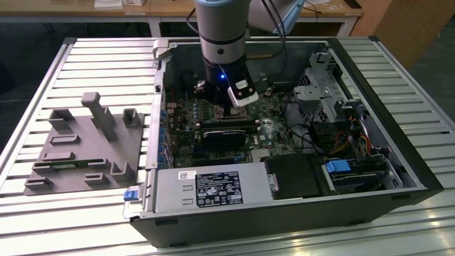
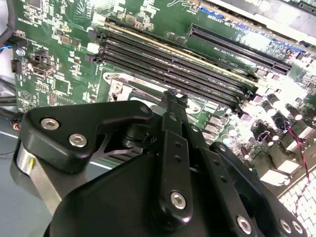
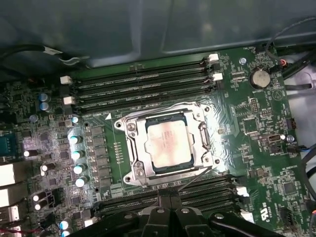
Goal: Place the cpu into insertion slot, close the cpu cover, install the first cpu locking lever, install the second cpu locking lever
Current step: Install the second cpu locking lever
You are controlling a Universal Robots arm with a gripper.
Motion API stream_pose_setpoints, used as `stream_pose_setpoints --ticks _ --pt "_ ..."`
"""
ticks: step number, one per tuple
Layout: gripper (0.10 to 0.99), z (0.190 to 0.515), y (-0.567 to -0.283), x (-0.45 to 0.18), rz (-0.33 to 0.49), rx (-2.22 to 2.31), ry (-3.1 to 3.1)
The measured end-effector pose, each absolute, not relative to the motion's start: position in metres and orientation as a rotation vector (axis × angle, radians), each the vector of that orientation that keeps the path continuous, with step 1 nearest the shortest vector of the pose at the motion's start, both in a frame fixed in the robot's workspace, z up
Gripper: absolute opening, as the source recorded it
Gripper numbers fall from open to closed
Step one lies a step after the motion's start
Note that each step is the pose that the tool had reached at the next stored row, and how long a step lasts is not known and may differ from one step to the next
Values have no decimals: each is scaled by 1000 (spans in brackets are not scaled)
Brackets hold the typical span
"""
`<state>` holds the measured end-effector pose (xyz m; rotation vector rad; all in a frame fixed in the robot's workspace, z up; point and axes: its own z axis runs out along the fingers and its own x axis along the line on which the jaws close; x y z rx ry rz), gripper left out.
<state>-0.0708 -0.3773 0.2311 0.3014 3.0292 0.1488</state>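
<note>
The cpu (image 3: 168,143), a flat square chip with a silvery top, lies in the insertion slot (image 3: 129,126) on the green motherboard. The cpu cover (image 3: 142,165), a thin silvery frame, lies flat around it, and the chip shows through its window. Thin wire levers (image 3: 197,174) run along the socket's edges; I cannot tell whether they are latched. My gripper (image 3: 169,200) is shut on nothing and hangs just above the board beside the socket, over the memory slots. In the second wrist view the gripper (image 2: 173,96) hides most of the slot (image 2: 118,88). In the exterior view the gripper (image 1: 229,109) reaches down into the open computer case.
Long black memory slots (image 3: 143,81) flank the socket on two sides. A black block (image 1: 221,136) sits on the board near the gripper. A power supply (image 1: 206,189), a drive cage (image 1: 323,96) and cables (image 1: 313,133) crowd the case. A grey fixture (image 1: 85,144) lies at the exterior view's left.
</note>
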Motion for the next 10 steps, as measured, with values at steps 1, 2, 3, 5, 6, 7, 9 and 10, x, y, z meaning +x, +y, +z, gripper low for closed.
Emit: stream_pose_setpoints --ticks 1,2,3,5,6,7,9,10 --pt "102 231 -379 -71 157 302 3029" --pt "102 230 -380 -71 163 302 3029" --pt "102 230 -380 -71 165 302 3029" --pt "102 230 -380 -71 165 302 3029" --pt "102 230 -380 -71 165 302 3029" --pt "102 230 -380 -71 166 302 3029" --pt "102 230 -382 -71 180 303 3029" --pt "102 230 -383 -71 187 303 3029"
